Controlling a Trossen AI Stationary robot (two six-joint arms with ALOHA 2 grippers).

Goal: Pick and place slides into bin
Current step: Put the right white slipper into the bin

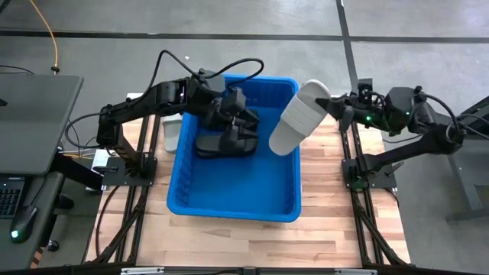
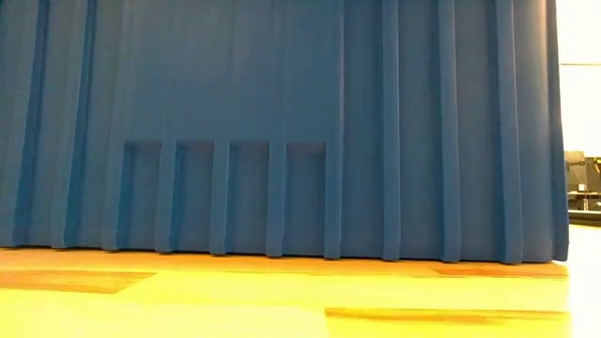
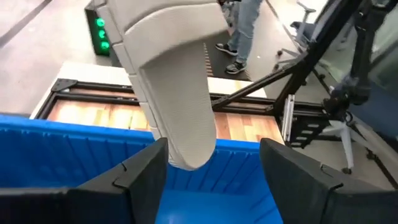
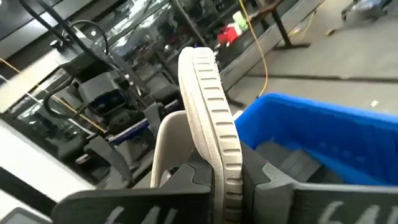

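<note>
At the nearest point, the low view showed only the ribbed outer wall of the blue bin (image 2: pixel 282 131) standing on the wooden table (image 2: pixel 282 300). In the high view we saw the bin (image 1: pixel 233 202) set between the two arms, its near half bare. Farther in, black slides (image 1: pixel 225 141) lay in a group on the bin floor (their exact count could not be read). The left gripper (image 1: pixel 233 114) hung well above them with its fingers spread and nothing between them.

At the bin's right rim, the right gripper (image 1: pixel 336 107) pinched a pale grey slide (image 1: pixel 298 118) by its edge, jaws pressed tight on it. The slide sloped down over the rim toward the interior. The right wrist view confirmed the ridged sole (image 4: pixel 214 124) clamped between the fingers. Another pale object (image 1: pixel 172 131) lay on the table beside the bin's left wall.

In our judgement, the step in hand was the passing of the grey slide to the left gripper. We would let the left gripper close on it before parting the right fingers.
</note>
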